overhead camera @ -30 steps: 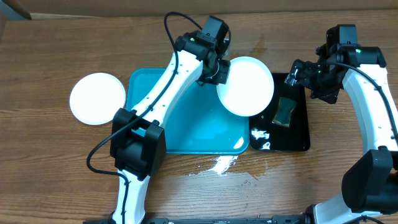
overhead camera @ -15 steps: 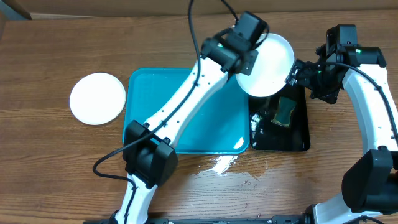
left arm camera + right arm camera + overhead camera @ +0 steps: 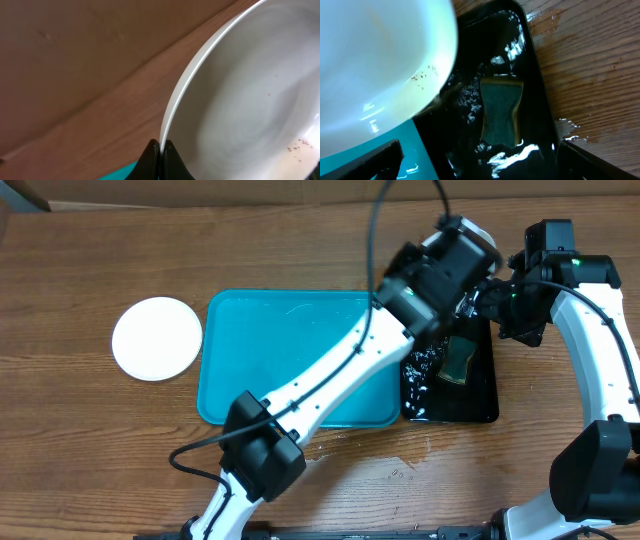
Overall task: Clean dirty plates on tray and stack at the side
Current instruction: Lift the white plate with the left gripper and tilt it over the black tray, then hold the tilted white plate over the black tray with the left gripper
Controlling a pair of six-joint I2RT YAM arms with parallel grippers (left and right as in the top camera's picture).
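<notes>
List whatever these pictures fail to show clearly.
Held plate: overhead, the left arm covers it almost wholly; both wrist views cut it at their edges, so its full soiling is unknown.
Lone white plate: overhead, too small to tell one plate from a stack.
Left claw: left wrist view, only its tips show, at the bottom edge.
Right claw: right wrist view, only finger ends show at the bottom corners.

The worktop (image 3: 300,240) was matt, grained wood. The blue tray (image 3: 260,340) looked like smooth, glossy plastic. The black tray (image 3: 540,125) shone wet and glossy. The plate (image 3: 260,90) was smooth, glazed white with brown specks. The sponge (image 3: 501,115) looked coarse.
</notes>
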